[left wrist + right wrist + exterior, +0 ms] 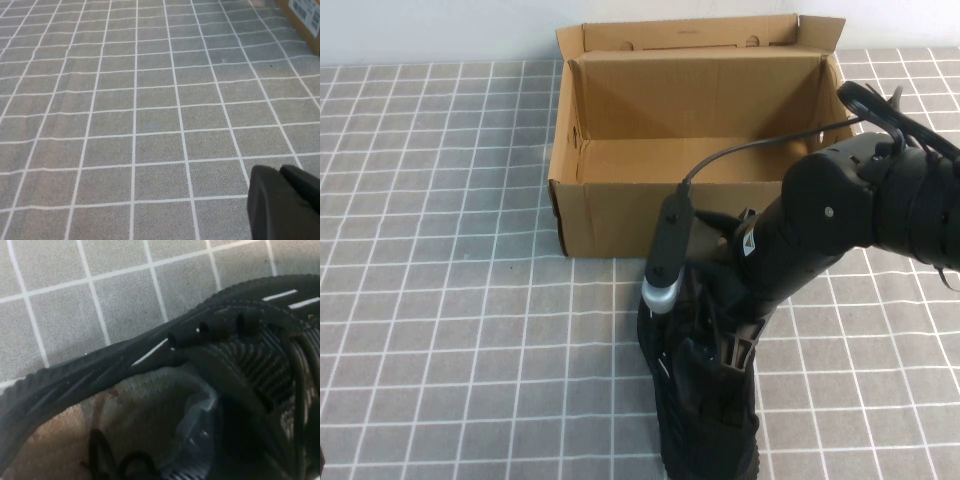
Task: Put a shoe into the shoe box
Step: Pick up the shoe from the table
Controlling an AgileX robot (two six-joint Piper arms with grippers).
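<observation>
The black knit shoe (pixel 705 420) lies on the tiled table just in front of the brown cardboard shoe box (pixel 620 215), which stands open with its flaps up. My right gripper (pixel 728 345) is down on the shoe at its opening. In the right wrist view the shoe (pixel 100 365) fills the lower part of the frame, with white dash marks on its side, black laces and its pale inner lining. My left gripper (pixel 285 200) is shut and empty, low over bare tiles; it does not show in the high view.
The table has a grey cover with a white grid (pixel 440 300). A corner of the box with a printed label (pixel 305 15) shows in the left wrist view. The right arm's cable (pixel 750 150) arcs over the box's front wall.
</observation>
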